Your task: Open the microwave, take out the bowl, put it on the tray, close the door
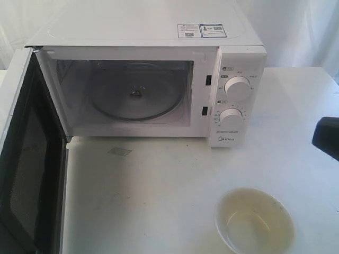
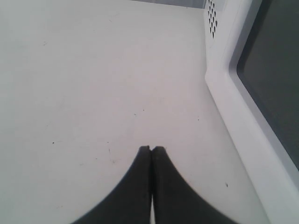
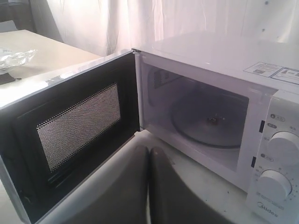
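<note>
The white microwave (image 1: 159, 79) stands at the back with its door (image 1: 29, 159) swung wide open to the left, black mesh inner face showing. Its cavity holds only the glass turntable (image 1: 135, 98). The cream-yellow bowl (image 1: 254, 221) sits on the white surface at the front right, outside the oven. A dark part of the right arm (image 1: 327, 137) pokes in at the right edge. In the right wrist view my right gripper (image 3: 149, 149) is shut and empty, facing the microwave (image 3: 224, 107) and door (image 3: 70, 130). My left gripper (image 2: 152, 148) is shut and empty over bare table beside the door (image 2: 261, 93).
The white table (image 1: 159, 196) spreads in front of the oven, with a small pale patch (image 1: 119, 152) near the cavity's edge. Two round knobs (image 1: 235, 87) sit on the right panel. A wooden table with crumpled plastic (image 3: 14, 56) stands beyond the door.
</note>
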{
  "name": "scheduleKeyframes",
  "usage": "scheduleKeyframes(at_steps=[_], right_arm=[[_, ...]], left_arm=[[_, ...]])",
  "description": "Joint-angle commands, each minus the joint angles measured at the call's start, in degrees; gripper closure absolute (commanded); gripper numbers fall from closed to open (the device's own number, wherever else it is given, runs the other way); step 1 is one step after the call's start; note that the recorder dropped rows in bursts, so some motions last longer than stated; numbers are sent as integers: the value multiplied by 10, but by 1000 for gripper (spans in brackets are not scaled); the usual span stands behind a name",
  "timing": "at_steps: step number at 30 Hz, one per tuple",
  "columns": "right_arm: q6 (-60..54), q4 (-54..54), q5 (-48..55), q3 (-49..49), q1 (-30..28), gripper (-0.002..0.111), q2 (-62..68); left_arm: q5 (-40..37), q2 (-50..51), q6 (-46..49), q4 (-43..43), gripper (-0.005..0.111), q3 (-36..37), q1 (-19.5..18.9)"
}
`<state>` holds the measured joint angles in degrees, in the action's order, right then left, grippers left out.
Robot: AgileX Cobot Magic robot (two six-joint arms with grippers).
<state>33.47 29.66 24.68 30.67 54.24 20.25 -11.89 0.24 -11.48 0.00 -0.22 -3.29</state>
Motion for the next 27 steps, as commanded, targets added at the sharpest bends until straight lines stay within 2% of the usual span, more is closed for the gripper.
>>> scheduleKeyframes(at_steps=[1, 6, 8, 9, 10, 12, 16, 18, 21, 25, 27], right_arm=[[0, -3, -6, -21, -1, 108, -2], [0, -7, -11, -28, -1, 108, -2], [0, -7, -11, -28, -1, 108, -2], [0, -7, -11, -28, -1, 108, -2], [0, -7, -14, -28, -1, 108, -2], [0, -7, -17, -28, -1, 108, -2], [0, -10, -21, -28, -1, 108, -2], [0, -10, -21, -28, -1, 108, -2], [0, -12, -22, -28, -1, 108, -2], [0, -15, -22, -28, -1, 108, -2], [0, -16, -25, -28, -1, 108, -2]], left_arm=[[0, -2, -1, 0, 107, 2, 0], [55, -2, -1, 0, 107, 2, 0], [67, -2, -35, -14, 107, 2, 0], [98, -2, -36, -14, 107, 2, 0], [152, -2, -63, -21, 107, 2, 0], [203, -2, -165, -27, 107, 2, 0], [189, -2, -169, -21, 107, -64, 0], [158, 9, -169, -21, 107, -113, 0], [57, 49, -166, -21, 107, -200, 0], [-202, 141, -72, -34, 107, -330, 0], [-293, 190, -43, -37, 107, -368, 0]])
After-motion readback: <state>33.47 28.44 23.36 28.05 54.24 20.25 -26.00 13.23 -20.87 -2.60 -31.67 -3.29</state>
